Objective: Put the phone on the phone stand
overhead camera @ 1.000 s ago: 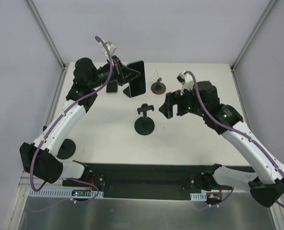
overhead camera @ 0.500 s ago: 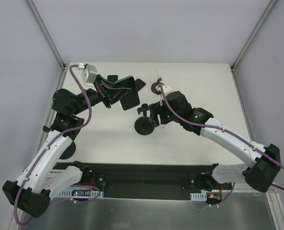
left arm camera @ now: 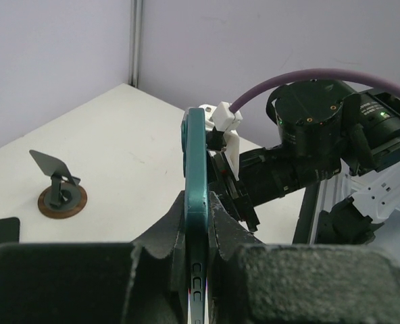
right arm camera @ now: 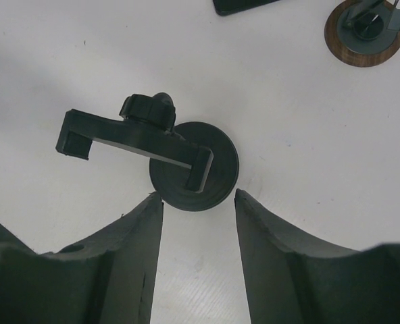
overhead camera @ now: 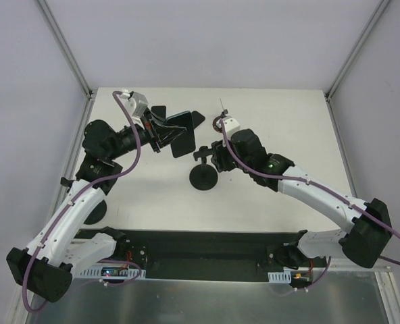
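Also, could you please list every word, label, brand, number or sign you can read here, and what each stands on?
No text can be read in any view.
The phone shows only a plain teal edge; the phone stand and the small brown-based stand carry no lettering.
Any print on the circuit board by the left arm's base is too small to read.

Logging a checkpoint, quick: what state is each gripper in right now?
Left gripper: shut on the phone.
Right gripper: open, fingertips flanking the phone stand base.

teal-edged dark phone (overhead camera: pixel 180 131) aloft, tilted; black round-based phone stand (overhead camera: pixel 204 175) upright nearby, apart from it
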Tool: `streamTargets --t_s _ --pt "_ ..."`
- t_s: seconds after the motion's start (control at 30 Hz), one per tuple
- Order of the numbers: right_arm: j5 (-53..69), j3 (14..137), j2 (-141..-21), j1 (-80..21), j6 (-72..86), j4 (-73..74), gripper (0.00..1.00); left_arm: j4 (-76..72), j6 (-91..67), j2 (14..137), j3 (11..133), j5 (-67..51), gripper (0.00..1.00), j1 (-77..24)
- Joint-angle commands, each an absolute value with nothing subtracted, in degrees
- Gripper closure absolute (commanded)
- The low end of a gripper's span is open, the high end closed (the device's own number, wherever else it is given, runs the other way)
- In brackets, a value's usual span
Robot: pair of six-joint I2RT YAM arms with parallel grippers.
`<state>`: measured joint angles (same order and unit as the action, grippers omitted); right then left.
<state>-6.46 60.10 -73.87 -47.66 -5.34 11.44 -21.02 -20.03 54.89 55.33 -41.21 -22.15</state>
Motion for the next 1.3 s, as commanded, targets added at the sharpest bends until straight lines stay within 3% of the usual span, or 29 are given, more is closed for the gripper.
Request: streamTargets --t_s 0.0,0.1,0.53,0.77,0.87,0.93,1.07,1.27 --pt "-9.48 62.40 -75.23 -47.55 -6.86 8.17 0.54 -22.15 -16.61 54.84 57.66 -39.99 1.00 -22.41" --pt "-9.93 62.84 -75.32 -47.55 -7.56 8.17 0.59 -22.85 -16.70 55.46 57.66 -40.78 1.00 -22.41" --pt "-7.03 65.74 -77.25 -47.11 -9.58 9.40 0.62 -23.99 -16.43 57.22 57.30 -42.01 1.00 -22.41" --pt "-6.68 66.45 -78.05 -46.85 -10.02 9.49 0.86 -26.27 -16.35 58.70 56.78 -45.25 1.00 -22.41" --pt "-6.33 66.53 -77.96 -46.67 -10.55 9.58 0.97 -35.12 -18.62 61.16 55.03 -53.76 1.00 -22.41" --pt "-3.44 66.36 -77.52 -46.06 -10.46 9.58 0.99 -50.29 -23.34 63.70 52.05 -63.77 1.00 -22.76" --pt "7.89 66.88 -77.87 -42.81 -10.81 9.14 0.99 -73.45 -27.25 66.26 45.89 -70.65 1.00 -25.83" --pt "20.03 68.73 -79.72 -40.35 -13.09 11.34 0.99 -59.95 -8.10 72.76 50.88 -75.32 1.00 -33.04"
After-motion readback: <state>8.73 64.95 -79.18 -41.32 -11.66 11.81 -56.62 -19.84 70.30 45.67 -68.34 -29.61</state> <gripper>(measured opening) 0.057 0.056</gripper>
